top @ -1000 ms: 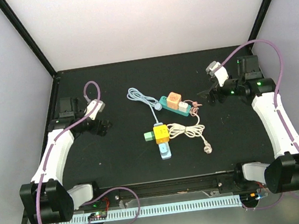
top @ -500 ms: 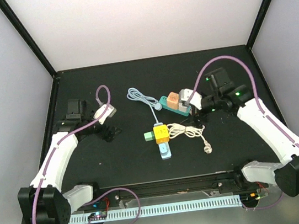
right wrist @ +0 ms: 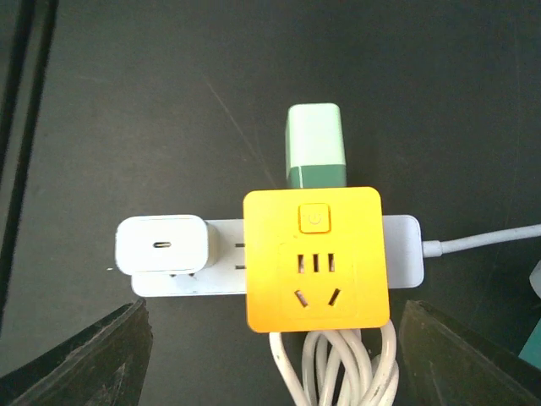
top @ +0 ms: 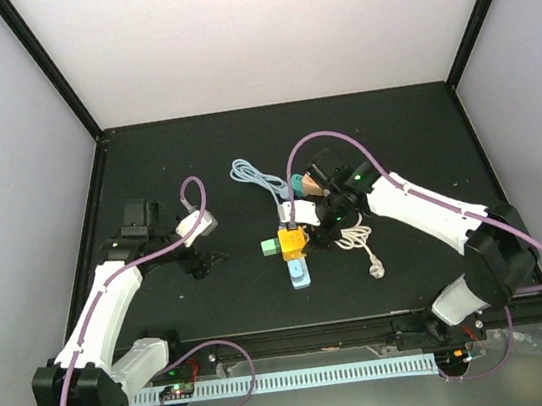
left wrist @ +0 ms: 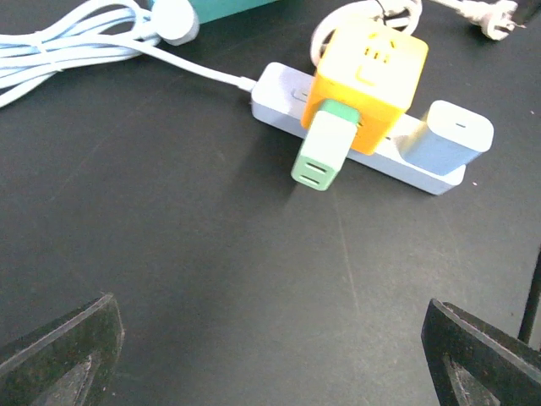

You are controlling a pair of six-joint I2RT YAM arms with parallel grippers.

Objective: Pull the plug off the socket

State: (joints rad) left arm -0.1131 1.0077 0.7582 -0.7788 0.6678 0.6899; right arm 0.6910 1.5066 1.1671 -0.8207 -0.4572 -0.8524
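A pale power strip lies mid-table with a yellow cube socket plugged on it, a green plug in the cube's side and a white charger beside the cube. My right gripper hangs over the cube, open. In the right wrist view its fingers stand wide on either side of the yellow cube, touching nothing, with the green plug beyond. My left gripper is open, left of the strip. Its wrist view shows the green plug and yellow cube ahead of the left gripper.
A white coiled cable with a loose plug end lies right of the cube. A teal power strip is mostly hidden under my right arm. A light-blue cable coil lies behind the strips.
My right arm has swung from the table's right side leftward to above the yellow cube, its jaws narrowing a little. The left gripper has crept slightly toward the strip.
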